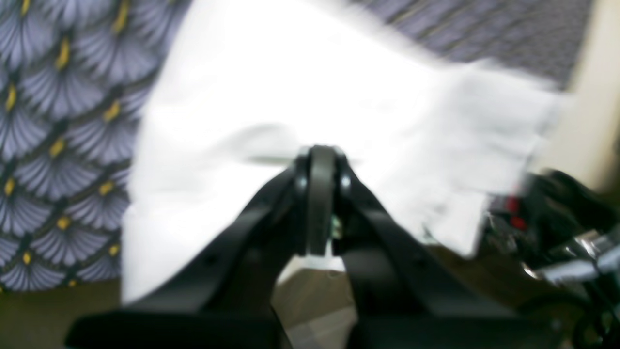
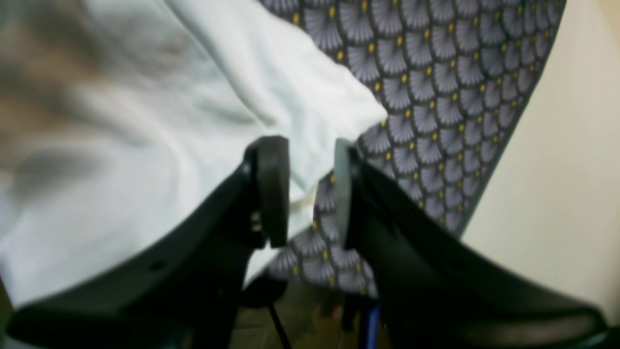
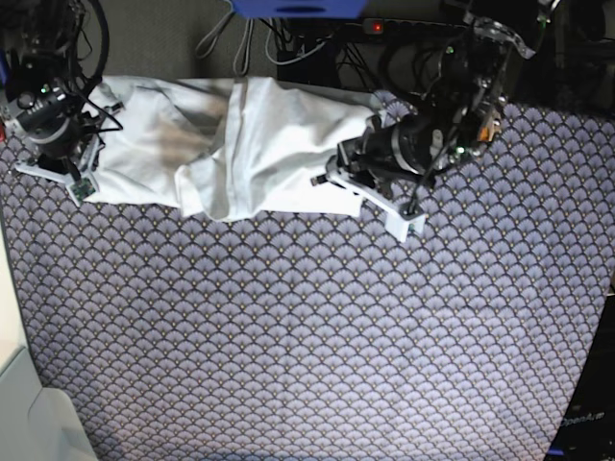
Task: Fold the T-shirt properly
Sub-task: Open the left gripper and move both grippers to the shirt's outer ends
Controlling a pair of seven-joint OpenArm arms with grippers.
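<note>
Left wrist view: the left gripper (image 1: 320,203), bottom centre, has its jaws pressed together, pinching the blurred, print-free white T-shirt (image 1: 290,121) that fills mid-frame.

Right wrist view: the right gripper (image 2: 310,189) stands partly parted, a T-shirt (image 2: 145,145) edge between its pads; a grip is unclear.

Base view: the T-shirt (image 3: 231,144) lies bunched across the top on the fan-patterned cloth (image 3: 307,327).

T-shirt (image 3: 231,149) lies bunched along far edge of patterned table cover (image 3: 307,327), spread left to right. Right gripper (image 3: 85,163) at shirt's left end in base view, cloth edge apparently between jaws. Left gripper (image 3: 332,173) at shirt's right end. Near half of cover bare.
</note>
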